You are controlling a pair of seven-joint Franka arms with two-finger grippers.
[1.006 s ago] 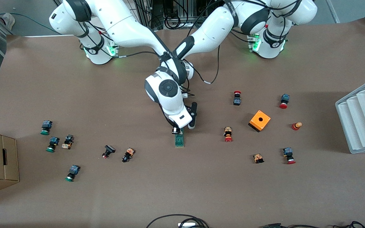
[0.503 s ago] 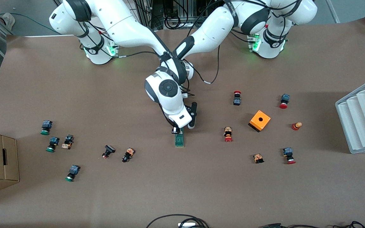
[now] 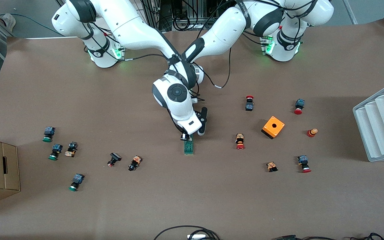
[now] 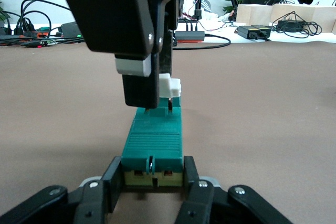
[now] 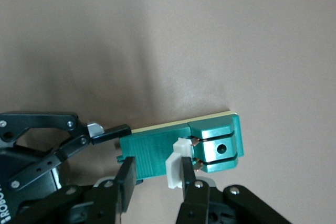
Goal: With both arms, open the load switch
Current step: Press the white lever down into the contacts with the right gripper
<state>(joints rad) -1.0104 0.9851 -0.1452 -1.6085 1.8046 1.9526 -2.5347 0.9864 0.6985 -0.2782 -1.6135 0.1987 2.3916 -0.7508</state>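
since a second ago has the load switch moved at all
No. The load switch lies at the same spot between the red push-button and the orange-bodied button, with both grippers shut on it.

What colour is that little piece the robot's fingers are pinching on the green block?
White. The sliding piece on the load switch shows best in the right wrist view.

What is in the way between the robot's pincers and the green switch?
Nothing. The left pincer is shut on one end of the switch, and the right pincer is shut on its white slider. Both are touching it.
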